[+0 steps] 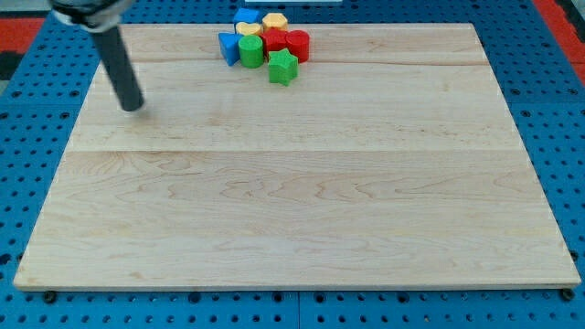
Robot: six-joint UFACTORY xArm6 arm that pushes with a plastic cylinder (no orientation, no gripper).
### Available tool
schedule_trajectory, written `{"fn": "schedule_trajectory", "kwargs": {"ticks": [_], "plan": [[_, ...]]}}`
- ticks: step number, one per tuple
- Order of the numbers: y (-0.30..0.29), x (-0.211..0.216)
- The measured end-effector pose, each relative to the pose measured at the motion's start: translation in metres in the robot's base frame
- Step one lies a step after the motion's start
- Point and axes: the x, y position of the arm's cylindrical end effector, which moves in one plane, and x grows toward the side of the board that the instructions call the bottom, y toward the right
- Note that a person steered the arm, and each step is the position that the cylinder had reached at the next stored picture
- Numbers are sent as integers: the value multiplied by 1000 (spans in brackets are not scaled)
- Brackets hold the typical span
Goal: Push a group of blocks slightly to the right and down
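A tight cluster of blocks sits at the top middle of the wooden board (292, 183). It holds a blue block (246, 15) and a yellow block (274, 21) at the top edge, a second yellow block (249, 29), a blue block (228, 47), a green cylinder (251, 51), a red block (275, 42), a red cylinder (298, 44) and a green star (282, 67) at the cluster's lower right. My tip (134, 106) rests on the board at the upper left, well to the left of the cluster and a little below it, touching no block.
The board lies on a blue perforated table (27, 183). The arm's dark body (87, 11) enters from the view's top left corner. A red strip (562, 14) shows at the top right.
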Motion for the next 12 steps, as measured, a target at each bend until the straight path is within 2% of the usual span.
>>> {"fn": "schedule_trajectory", "kwargs": {"ticks": [1, 3, 4, 5, 6, 7, 8, 9, 11, 12], "plan": [[-56, -24], [-57, -41], [-35, -111], [0, -164], [3, -166], [48, -165], [143, -165], [154, -166], [247, -165], [230, -159]]}}
